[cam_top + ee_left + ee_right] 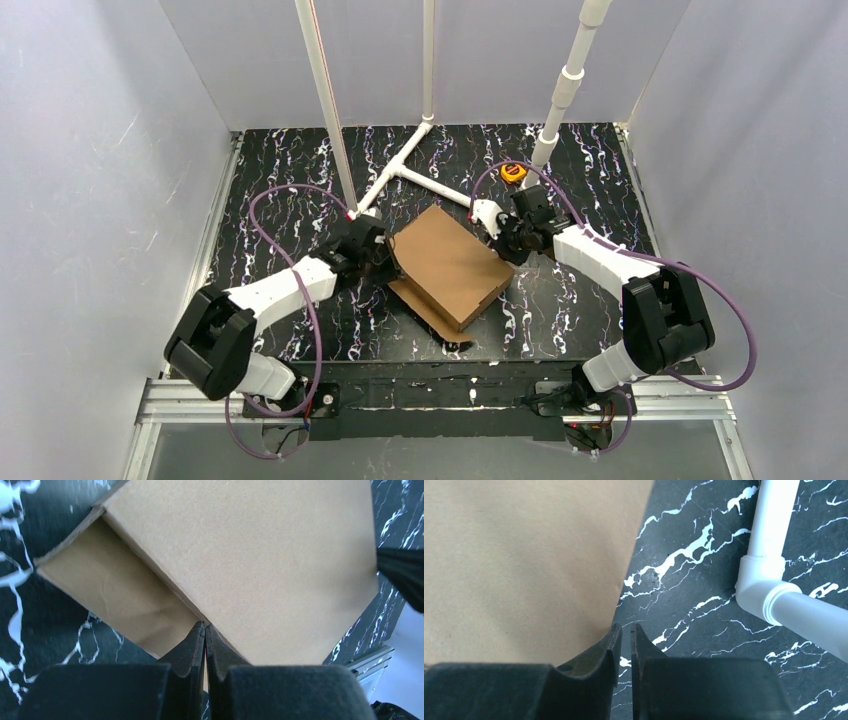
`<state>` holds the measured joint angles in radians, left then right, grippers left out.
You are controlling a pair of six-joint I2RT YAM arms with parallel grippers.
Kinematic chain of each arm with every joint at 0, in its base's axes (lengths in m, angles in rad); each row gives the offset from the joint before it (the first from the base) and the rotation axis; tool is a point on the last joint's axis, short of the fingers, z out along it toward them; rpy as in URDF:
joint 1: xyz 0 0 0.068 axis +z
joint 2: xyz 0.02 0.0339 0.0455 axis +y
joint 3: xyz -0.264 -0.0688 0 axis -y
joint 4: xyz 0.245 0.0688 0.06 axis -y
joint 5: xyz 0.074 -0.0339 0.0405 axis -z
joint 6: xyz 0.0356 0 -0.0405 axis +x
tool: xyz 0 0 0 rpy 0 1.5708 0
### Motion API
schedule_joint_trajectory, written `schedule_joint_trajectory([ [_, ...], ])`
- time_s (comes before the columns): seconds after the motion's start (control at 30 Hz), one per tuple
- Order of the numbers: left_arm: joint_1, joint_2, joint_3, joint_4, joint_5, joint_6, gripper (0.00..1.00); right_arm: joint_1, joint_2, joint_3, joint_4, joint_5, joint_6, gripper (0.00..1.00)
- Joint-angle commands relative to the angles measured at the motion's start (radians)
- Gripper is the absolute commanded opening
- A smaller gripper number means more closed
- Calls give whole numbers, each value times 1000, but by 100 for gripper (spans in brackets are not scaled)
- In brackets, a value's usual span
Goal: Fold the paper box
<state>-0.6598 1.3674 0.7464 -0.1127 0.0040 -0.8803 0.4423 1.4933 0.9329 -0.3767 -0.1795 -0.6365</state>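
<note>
Black marbled table [270, 170]. paper box [447, 262] parked mid-frame in top view. Lid laid down, looks mostly folded, 1 flap seemingly untucked at lower left. left gripper [205, 629] clamped shut at box edge, nothing pinched. right gripper [626, 630] nearly closed, slim gap, nothing held.

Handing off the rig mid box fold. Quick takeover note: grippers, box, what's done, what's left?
Left gripper: jaws shut, nothing held, tips against the paper box at the seam under the lid.
Right gripper: jaws a narrow gap apart, nothing between them, at the box's far right edge.
Box: centre of the table, skewed, between both grippers.
Done: lid folded over the base.
Left: lid sits raised on its left side and the lower panel sticks out at the near edge; it likely needs pressing flat and tucking.
</note>
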Motion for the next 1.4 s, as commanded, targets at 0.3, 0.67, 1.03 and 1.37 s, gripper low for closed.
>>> schedule_joint_trajectory([
  [0.3, 101, -85, 105, -48, 176, 287, 1, -23, -41, 79, -59, -106, 3, 48],
  [0.67, 114, -684, -184, -60, 324, 387, 98, -51, -83, 102, -142, -231, -71, 70],
  [1.03, -411, -770, -344, 206, 146, 730, 88, -56, -158, 69, -212, -550, -197, 98],
  [1.37, -799, -397, -395, 489, -318, 1122, 86, -56, -174, 30, -330, -686, -473, 98],
])
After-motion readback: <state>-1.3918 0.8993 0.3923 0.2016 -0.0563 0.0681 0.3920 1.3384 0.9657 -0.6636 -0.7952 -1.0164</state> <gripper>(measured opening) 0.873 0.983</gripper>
